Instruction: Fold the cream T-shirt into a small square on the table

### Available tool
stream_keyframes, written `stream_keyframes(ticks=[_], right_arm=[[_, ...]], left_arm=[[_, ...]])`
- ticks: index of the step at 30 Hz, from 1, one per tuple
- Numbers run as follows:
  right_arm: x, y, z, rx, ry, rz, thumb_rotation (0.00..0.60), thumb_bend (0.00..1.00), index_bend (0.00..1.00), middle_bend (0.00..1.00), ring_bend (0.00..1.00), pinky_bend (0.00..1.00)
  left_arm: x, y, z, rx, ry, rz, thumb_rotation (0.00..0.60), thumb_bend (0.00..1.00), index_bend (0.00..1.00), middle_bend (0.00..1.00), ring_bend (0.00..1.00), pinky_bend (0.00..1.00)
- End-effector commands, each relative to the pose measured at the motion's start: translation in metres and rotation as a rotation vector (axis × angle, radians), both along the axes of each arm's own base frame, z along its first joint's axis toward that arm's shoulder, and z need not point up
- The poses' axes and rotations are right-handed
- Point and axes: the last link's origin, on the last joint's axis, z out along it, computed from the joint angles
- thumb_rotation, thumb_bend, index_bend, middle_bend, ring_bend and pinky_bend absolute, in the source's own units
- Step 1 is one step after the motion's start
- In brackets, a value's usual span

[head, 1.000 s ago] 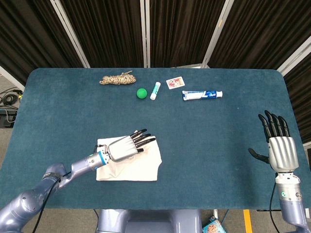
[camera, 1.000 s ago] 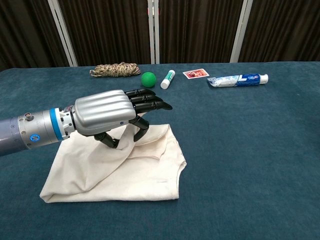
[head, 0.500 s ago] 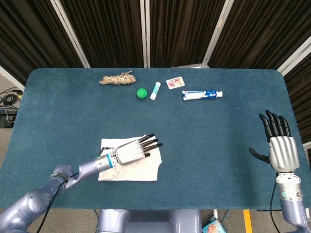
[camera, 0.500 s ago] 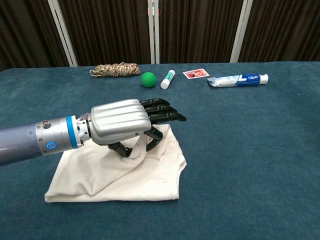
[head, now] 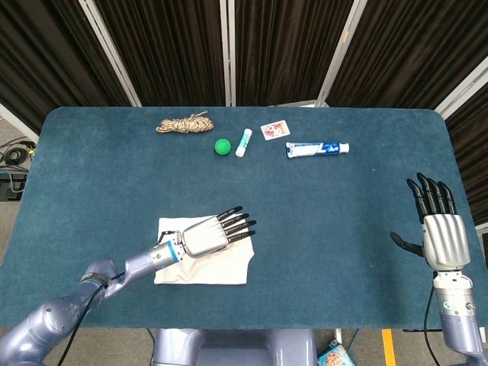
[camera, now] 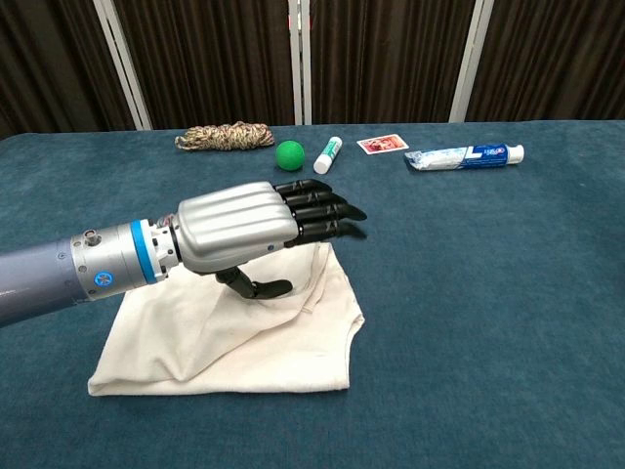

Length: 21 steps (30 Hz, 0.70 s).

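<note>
The table point(head: 320, 229) carries the cream T-shirt point(camera: 234, 337) near its front edge, well forward of the green ball point(head: 222, 146), lying as a rough folded rectangle. The left hand point(camera: 256, 227) hovers just above the shirt, fingers spread and empty; the right hand point(head: 441, 232) stands open far to the shirt's right. A fold looks just laid, so next comes lifting the left hand and drawing it back off the shirt.

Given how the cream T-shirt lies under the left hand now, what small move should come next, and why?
Probably lift the left hand and draw it back left, off the cream T-shirt. The hand hovers open above it, holding nothing, and the folded cloth looks rumpled, with a loose raised flap near its far edge. The right hand sits idle and open far off.
</note>
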Motion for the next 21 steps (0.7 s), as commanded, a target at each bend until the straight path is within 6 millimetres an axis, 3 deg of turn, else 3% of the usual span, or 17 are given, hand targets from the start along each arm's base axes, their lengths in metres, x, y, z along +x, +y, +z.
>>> stream_keyframes(ticks=[1,7,12,18,21], right_arm=[[0.001,0.000,0.000,0.000,0.001,0.002,0.600,0.00,0.05,0.00,0.00,0.00],[0.002,0.002,0.000,0.000,0.001,0.005,0.600,0.00,0.05,0.00,0.00,0.00],[0.002,0.002,-0.001,0.001,0.001,0.008,0.600,0.00,0.05,0.00,0.00,0.00],[0.004,0.003,-0.002,0.004,0.000,0.013,0.600,0.00,0.05,0.00,0.00,0.00],[0.005,0.004,-0.002,0.003,0.001,0.017,0.600,0.00,0.05,0.00,0.00,0.00]], left_arm=[[0.005,0.003,0.011,0.010,-0.068,0.027,0.600,0.27,0.00,0.00,0.00,0.00],[0.011,0.006,0.032,0.025,-0.152,0.051,0.600,0.26,0.00,0.00,0.00,0.00],[0.002,0.005,0.048,0.019,-0.137,0.051,0.600,0.26,0.02,0.00,0.00,0.00],[-0.034,-0.011,0.061,-0.038,-0.037,0.100,0.600,0.26,0.30,0.00,0.00,0.00],[-0.052,-0.017,0.059,-0.044,0.005,0.138,0.600,0.26,0.35,0.00,0.00,0.00]])
